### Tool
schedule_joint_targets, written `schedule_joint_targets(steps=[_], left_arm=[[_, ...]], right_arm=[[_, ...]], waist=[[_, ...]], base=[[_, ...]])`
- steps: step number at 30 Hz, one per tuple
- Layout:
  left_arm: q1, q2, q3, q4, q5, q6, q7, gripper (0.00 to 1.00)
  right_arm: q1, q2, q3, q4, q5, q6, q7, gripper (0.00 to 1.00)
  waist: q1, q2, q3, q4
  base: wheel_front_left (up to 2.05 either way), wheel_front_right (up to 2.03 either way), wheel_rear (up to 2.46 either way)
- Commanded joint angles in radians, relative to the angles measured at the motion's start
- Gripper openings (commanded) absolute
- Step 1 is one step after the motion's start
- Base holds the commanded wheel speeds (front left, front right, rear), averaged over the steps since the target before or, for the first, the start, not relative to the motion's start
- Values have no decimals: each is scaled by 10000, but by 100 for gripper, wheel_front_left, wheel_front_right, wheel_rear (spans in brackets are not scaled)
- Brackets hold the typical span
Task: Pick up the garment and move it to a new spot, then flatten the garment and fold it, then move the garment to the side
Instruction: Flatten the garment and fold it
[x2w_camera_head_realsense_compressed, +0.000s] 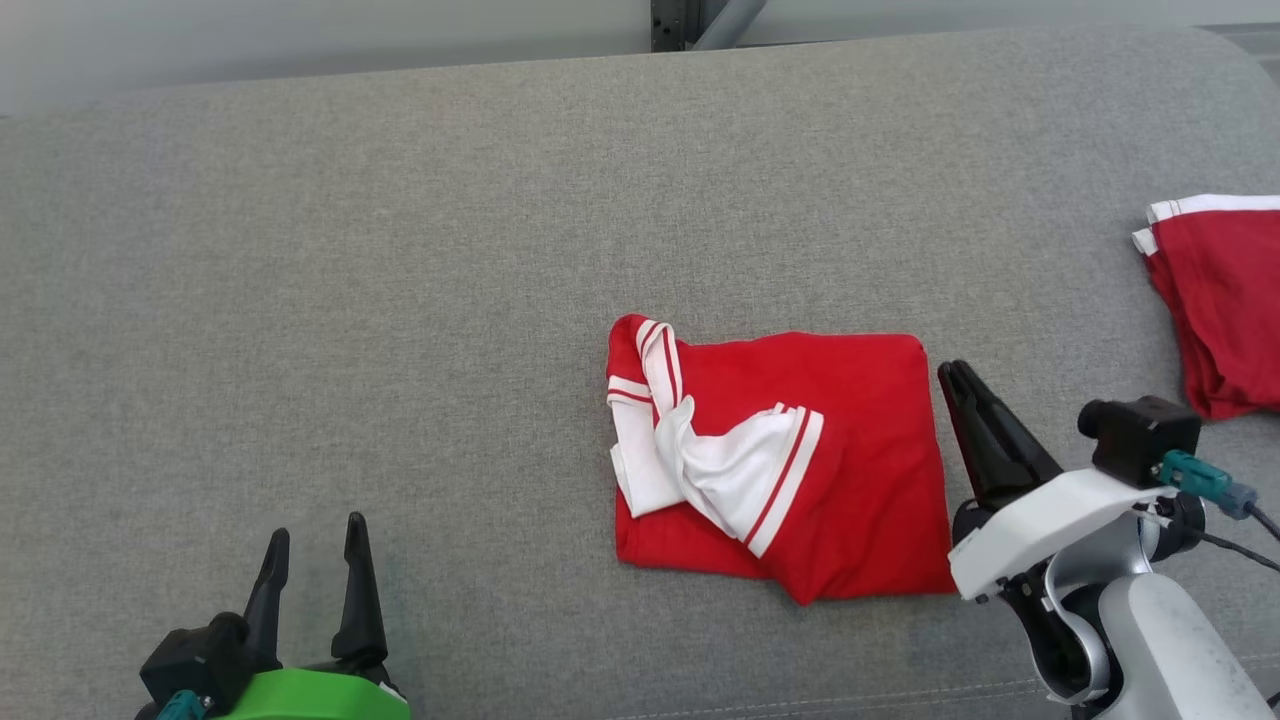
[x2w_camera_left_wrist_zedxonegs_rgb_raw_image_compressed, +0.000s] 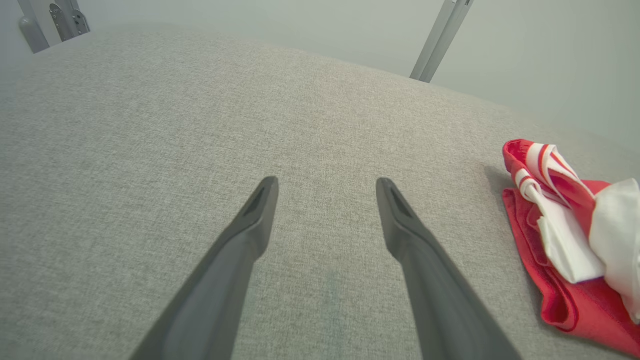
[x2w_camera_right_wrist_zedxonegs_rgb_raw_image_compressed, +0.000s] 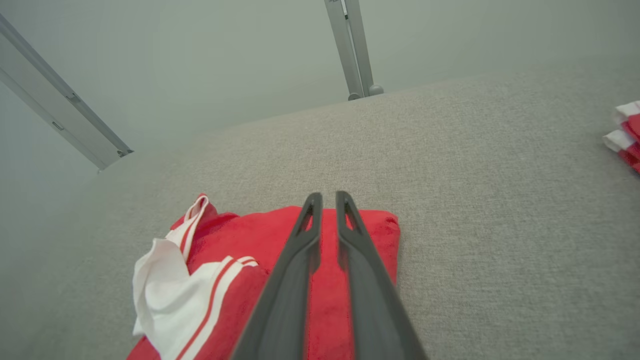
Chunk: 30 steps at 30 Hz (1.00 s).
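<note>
Left gripper (x2w_camera_head_realsense_compressed: 317, 527) spread, right gripper (x2w_camera_head_realsense_compressed: 955, 366) closed empty beside the garment (x2w_camera_head_realsense_compressed: 860, 450); second garment (x2w_camera_head_realsense_compressed: 1225, 300) apart, making two.

The work surface (x2w_camera_head_realsense_compressed: 400, 250) is covered in grey woven fabric, its far edge meeting a pale wall (x2w_camera_head_realsense_compressed: 300, 35). A red cloth with white trim (x2w_camera_head_realsense_compressed: 1222, 300) lies folded at the right edge of the surface. Grey metal struts (x2w_camera_right_wrist_zedxonegs_rgb_raw_image_compressed: 355, 50) stand against the wall behind the far edge.
</note>
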Motion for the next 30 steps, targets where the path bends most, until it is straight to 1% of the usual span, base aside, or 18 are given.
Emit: schedule_joint_targets(steps=[1, 3, 4, 6, 8, 10, 13, 16, 20, 23, 25, 30], left_arm=[[-39, 88, -4, -53, 12, 21, -16, 100], [-139, 106, -28, -116, 24, 35, 17, 100], [-184, 123, -50, -140, 46, 37, 46, 100], [-223, 145, -74, -182, 67, 36, 58, 100], [-299, 168, -112, -191, 67, 29, 81, 100], [-346, 152, -125, -194, 57, 42, 65, 100], [-375, 101, -160, -163, 17, 45, 27, 100], [-367, 52, -155, -79, -37, 66, -18, 100], [-308, -16, -167, -4, -75, 67, -79, 100], [-288, -193, -155, 2, -412, -30, -109, 100], [-318, -224, -206, -7, -449, -68, -121, 100], [-254, -313, -261, -4, -516, -26, -186, 100]], right_arm=[[49, 21, 29, 113, -200, 2, -77, 0], [-95, 244, 155, 682, -294, 3, -219, 0], [-266, 223, 300, 992, -505, 2, -331, 0], [-600, 391, 630, 1572, -435, 0, -587, 0], [-966, 344, 782, 2266, -598, -6, -901, 0], [-1303, 466, 865, 2858, -630, 0, -1162, 0], [-1664, 483, 1274, 3534, -617, 0, -1279, 0], [-1792, 372, 1986, 3749, -509, -1, -1392, 0], [-1763, 357, 3233, 3503, -305, 0, -1467, 0], [-1797, 465, 4072, 3250, -76, -1, -1485, 0], [-1845, 603, 4571, 3149, 80, 0, -1406, 0], [-2020, 876, 5256, 3469, 251, -1, -1370, 0]], waist=[[0, -1, 150, -56], [0, -1, 282, -53], [0, -1, 344, -43], [0, -1, 457, -13], [0, -1, 537, 61], [0, -1, 582, 149], [0, -1, 610, 301], [0, -1, 566, 442], [0, -1, 446, 607], [0, -1, 325, 742], [0, -1, 232, 823], [0, -1, -77, 901]], base=[[0, 0, 0], [0, 0, 0], [0, 0, 0], [0, 0, 0], [0, 0, 0], [0, 0, 0], [0, 0, 0], [0, 0, 0], [0, 0, 0], [0, 0, 0], [0, 0, 0], [0, 0, 0]])
